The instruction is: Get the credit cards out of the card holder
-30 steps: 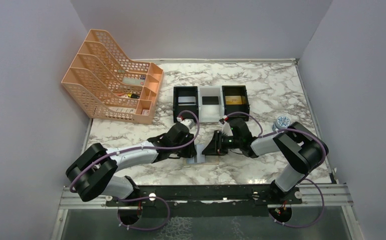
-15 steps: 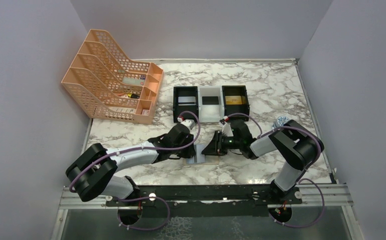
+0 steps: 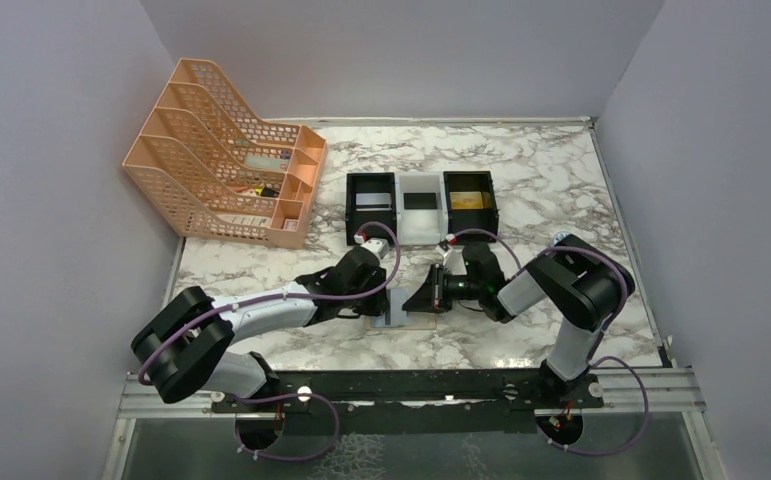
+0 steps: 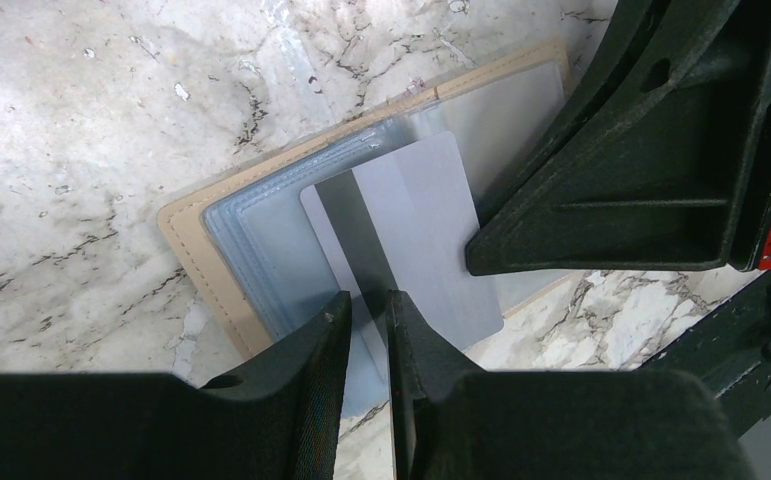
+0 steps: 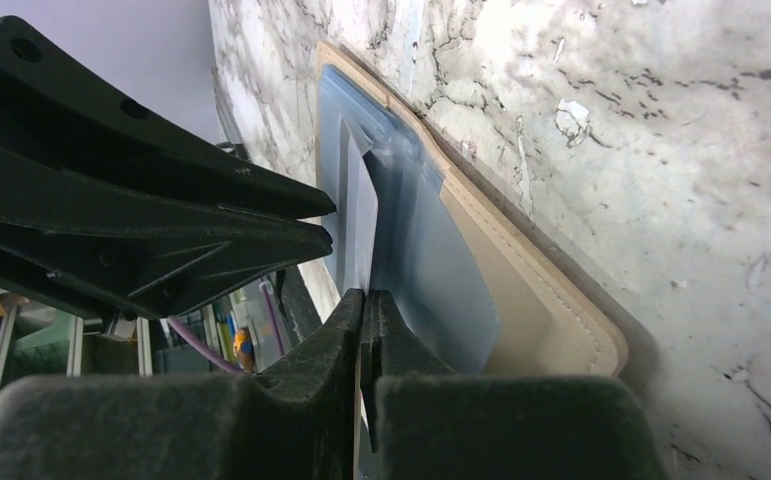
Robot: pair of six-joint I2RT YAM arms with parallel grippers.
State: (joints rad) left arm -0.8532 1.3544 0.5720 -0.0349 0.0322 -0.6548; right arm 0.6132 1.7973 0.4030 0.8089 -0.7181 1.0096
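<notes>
Left gripper [image 4: 366, 312] at card holder's [image 4: 189, 245] near edge: fingers narrow, pinched grey card [image 4: 416, 225] lying over clear sleeves. Holder lay open, flat, between grippers. Right gripper [image 5: 363, 305] at holder's right: fingers closed on grey card's edge. Step judged: card extraction. Next: straight pull, holder pinned. Trays [image 3: 350, 210] stood beyond holder.

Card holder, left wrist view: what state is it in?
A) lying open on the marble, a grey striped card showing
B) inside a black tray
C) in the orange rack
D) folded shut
A: the card holder lies open on the table, and a grey card with a dark stripe shows over its clear sleeves.
</notes>
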